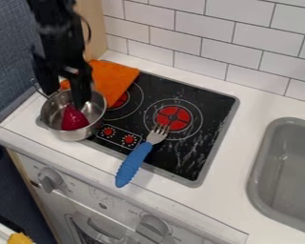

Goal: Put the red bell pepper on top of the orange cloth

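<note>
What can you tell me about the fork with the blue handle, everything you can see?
The fork has a silvery head that looks like metal and a thick blue handle with a ribbed, perhaps rubbery or plastic grip. It lies at a slant across the front of the black stove, tines towards the tiled wall, reaching the near edge of a red burner mark. The handle crosses the stove's front rim, its end over the white counter.

Black arm (52,24) enters at top edge, left of centre, near vertical. Gripper (66,96) hangs beneath, pointing down; two fingers (82,86) parted, gap between them.
</note>
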Action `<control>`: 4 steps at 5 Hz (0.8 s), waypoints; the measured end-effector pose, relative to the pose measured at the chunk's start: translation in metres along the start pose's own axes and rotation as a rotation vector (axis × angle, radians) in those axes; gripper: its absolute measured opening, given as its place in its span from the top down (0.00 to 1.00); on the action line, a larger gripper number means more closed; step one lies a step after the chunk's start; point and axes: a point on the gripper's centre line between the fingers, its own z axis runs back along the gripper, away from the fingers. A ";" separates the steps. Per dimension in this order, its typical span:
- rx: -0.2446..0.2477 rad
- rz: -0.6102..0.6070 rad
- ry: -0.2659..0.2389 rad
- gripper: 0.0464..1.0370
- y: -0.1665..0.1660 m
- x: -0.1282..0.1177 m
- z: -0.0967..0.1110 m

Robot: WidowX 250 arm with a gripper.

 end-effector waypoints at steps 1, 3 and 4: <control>0.037 -0.001 0.021 0.04 0.001 -0.010 -0.010; 0.055 0.018 0.035 0.04 0.001 0.000 -0.021; 0.050 0.031 0.040 0.09 0.004 0.009 -0.026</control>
